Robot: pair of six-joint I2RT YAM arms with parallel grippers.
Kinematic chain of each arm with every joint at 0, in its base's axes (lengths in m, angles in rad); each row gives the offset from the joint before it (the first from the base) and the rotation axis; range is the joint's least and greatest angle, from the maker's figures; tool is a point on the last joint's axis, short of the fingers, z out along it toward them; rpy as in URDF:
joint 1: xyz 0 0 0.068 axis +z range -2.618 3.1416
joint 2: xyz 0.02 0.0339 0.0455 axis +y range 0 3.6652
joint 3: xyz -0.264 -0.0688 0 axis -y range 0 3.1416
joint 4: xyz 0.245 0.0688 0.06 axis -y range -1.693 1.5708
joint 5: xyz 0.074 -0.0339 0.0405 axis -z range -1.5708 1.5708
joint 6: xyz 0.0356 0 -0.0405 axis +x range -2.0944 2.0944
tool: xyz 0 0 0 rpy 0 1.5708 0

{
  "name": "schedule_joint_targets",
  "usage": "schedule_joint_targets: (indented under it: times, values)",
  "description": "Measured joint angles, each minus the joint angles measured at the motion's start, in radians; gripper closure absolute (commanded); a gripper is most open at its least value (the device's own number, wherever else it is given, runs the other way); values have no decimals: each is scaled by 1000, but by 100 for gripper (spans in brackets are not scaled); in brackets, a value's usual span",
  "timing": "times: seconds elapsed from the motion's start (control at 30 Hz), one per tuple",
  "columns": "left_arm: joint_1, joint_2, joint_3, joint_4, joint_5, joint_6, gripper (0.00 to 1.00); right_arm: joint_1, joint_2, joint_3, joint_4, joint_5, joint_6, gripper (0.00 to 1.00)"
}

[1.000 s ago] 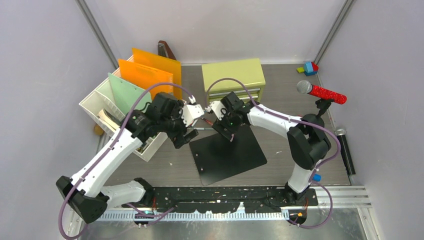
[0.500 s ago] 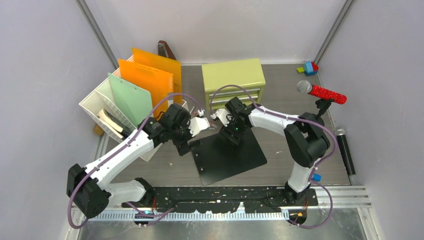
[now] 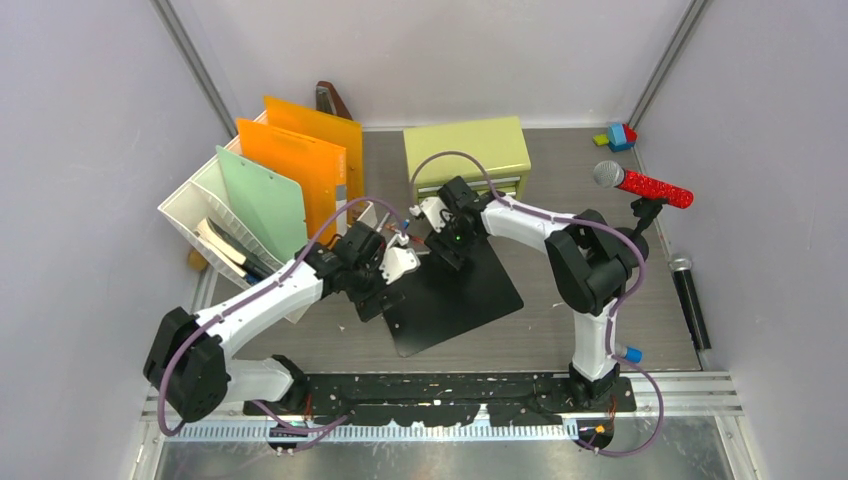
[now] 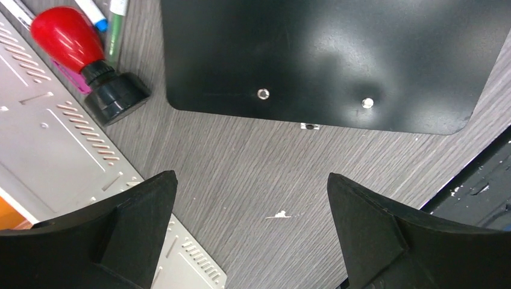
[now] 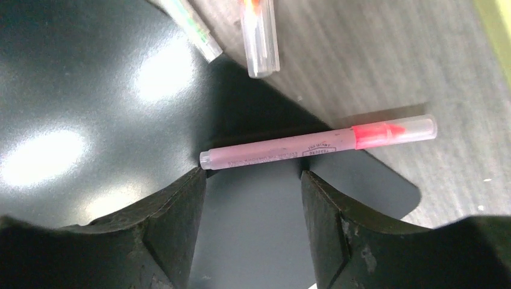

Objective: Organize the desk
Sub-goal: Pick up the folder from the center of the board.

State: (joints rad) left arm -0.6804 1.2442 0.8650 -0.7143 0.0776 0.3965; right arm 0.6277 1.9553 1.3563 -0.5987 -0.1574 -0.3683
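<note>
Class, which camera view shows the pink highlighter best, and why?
The right wrist view: the pink highlighter lies whole and sharp across the black board's edge. In the top view the right gripper hides it; the left wrist view misses it.

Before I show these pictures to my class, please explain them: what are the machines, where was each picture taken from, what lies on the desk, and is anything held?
These are two robot arms bolted to the near edge of a desk. The wide picture looks down from above. The other two come from a camera on each arm's wrist, so the dark shapes at the bottom are that arm's own fingers. On the desk are a black mat, a green drawer cabinet, a white file rack and a red microphone. The left gripper is open over bare wood near a red stamp. The right gripper is open too, with a pink pen lying at its fingertips. Nothing is held.
</note>
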Motion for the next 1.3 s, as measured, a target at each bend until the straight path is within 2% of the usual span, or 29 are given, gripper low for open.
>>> schedule_joint_targets:
  times: [0.37, 0.83, 1.03, 1.3]
  values:
    - [0, 63, -66, 37, -43, -26, 0, -15, 6, 89, 43, 23, 74, 31]
    - [0, 91, -72, 74, -81, -26, 0, -17, 22, 96, 68, -54, 114, 31]
    - [13, 138, -72, 79, -66, -26, 0, -21, 18, 20, 64, -81, 104, 31]
    - [65, 166, -63, 77, -18, -32, 0, -22, -68, -102, 32, -65, 38, 34]
